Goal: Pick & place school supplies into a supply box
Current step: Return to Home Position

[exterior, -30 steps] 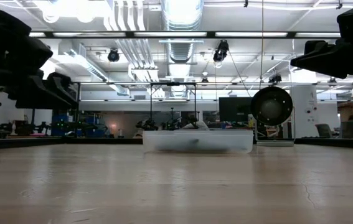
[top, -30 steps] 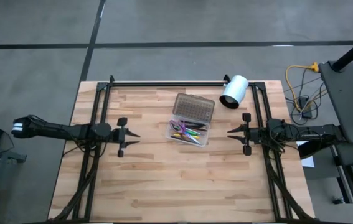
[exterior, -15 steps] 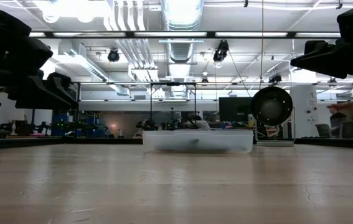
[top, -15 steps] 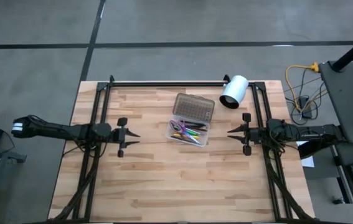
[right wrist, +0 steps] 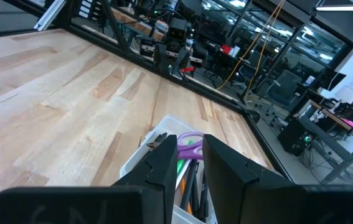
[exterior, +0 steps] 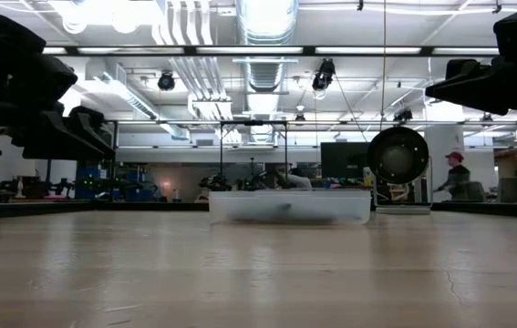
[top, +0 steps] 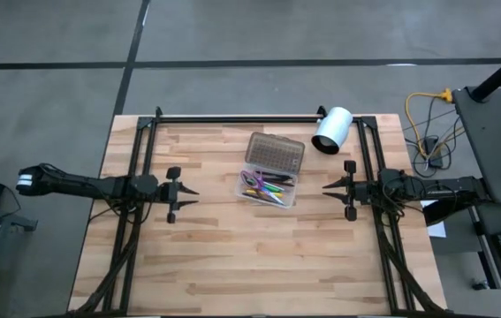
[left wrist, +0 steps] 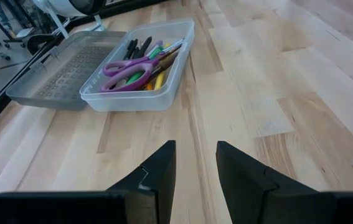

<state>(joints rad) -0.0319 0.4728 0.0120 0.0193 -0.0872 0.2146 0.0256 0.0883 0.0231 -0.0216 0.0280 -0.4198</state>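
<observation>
The fingers [left wrist: 157, 171] of the left gripper [left wrist: 195, 148] stand with only a narrow gap and hold nothing, and the right gripper [right wrist: 189, 140] is the same: a small gap, nothing in it. Each one hangs above its own side edge of the worktop [top: 232, 256], pointing at the middle, well apart from the box [left wrist: 140, 101]. Compared with one second ago, I find no change on the worktop: both arms, the box and its content are at the same places. The only new thing is a person [exterior: 456, 173] who appears far behind in the room. I judge from this that the arms have already reached home and that the task is practically finished. The box lies near the middle of the worktop, a little toward the far edge, and the supplies are inside it. I count one pair of scissors [left wrist: 129, 65] on top and several pens [left wrist: 164, 57] under and beside it; their exact number I cannot tell, because they overlap. I see no loose pen on the worktop. Behind the box, its one lid [left wrist: 64, 71] lies open and flat. One white cylinder [top: 331, 130] lies at the far edge, toward the right corner.
</observation>
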